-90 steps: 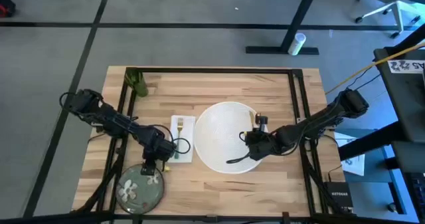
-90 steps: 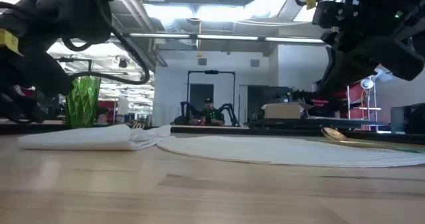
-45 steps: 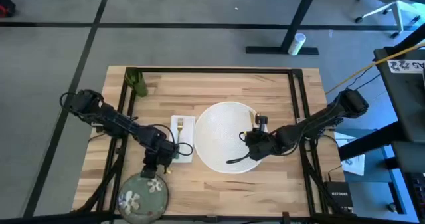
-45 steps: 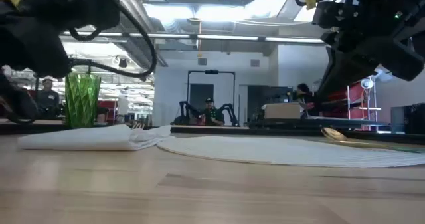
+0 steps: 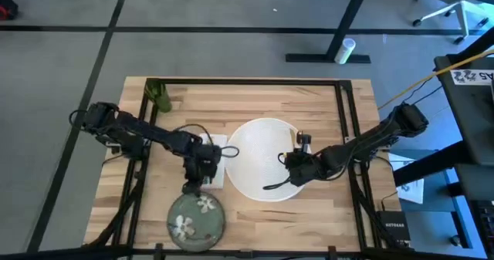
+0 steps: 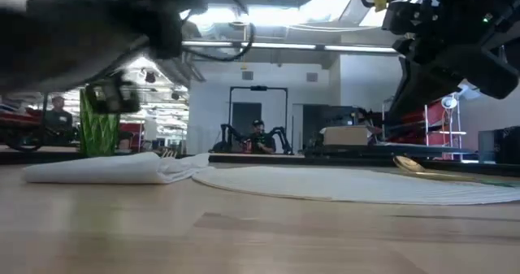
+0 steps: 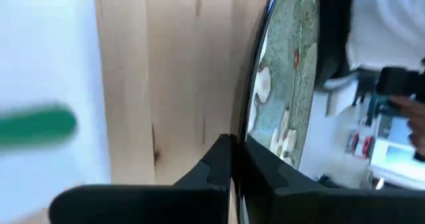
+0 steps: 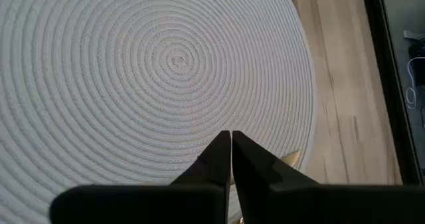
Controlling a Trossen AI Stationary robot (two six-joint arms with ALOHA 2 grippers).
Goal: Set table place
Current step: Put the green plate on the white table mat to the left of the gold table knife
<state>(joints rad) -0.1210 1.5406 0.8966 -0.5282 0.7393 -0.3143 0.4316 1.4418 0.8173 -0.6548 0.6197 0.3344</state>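
My left gripper is shut on the green floral plate near the table's near edge, left of the middle. The white napkin with the green fork lies partly under that arm. The round white placemat lies flat at the table's middle. My right gripper hovers shut over its right part. A gold utensil lies on the placemat's right rim. The green cup stands at the far left corner. My left gripper pinches the plate's far rim between its two fingers, coming from the far side and slanting down. The plate's patterned face is up, and it reaches from the fingers toward the table's near edge. Whether it rests on the wood cannot be told.
A black frame runs along the far edge and down both sides of the table. Bare wood shows right of the plate near the front. Beyond the table stand another robot and people in the room.
My left gripper has swung toward the table's right edge, carrying the plate along the near edge from the left corner to just left of the placemat. The plate has turned about with it. My right gripper has kept still.
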